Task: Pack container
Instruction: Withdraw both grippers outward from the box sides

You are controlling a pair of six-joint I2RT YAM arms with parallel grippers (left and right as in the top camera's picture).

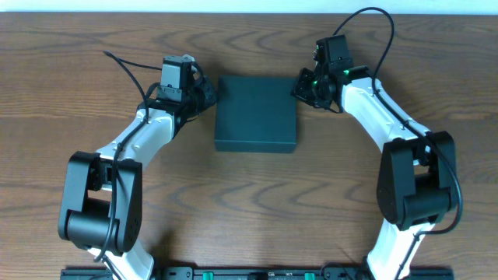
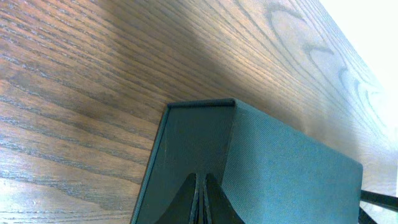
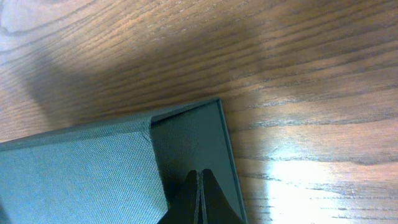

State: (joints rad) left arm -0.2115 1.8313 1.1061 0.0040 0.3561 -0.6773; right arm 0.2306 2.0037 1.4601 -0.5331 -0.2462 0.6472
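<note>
The dark teal-green square cardboard box (image 1: 256, 113) lies flat with its lid down on the brown wooden table (image 1: 78, 78), about midway between the two arms and nearer the far edge than the arm bases. The left gripper (image 1: 208, 93) sits just beside the box's left side wall near the far left corner, its two fingers pressed together and pointing at that wall (image 2: 186, 149). The right gripper (image 1: 305, 87) mirrors it at the right side wall (image 3: 186, 143) near the far right corner, so the box lies between the two grippers.
</note>
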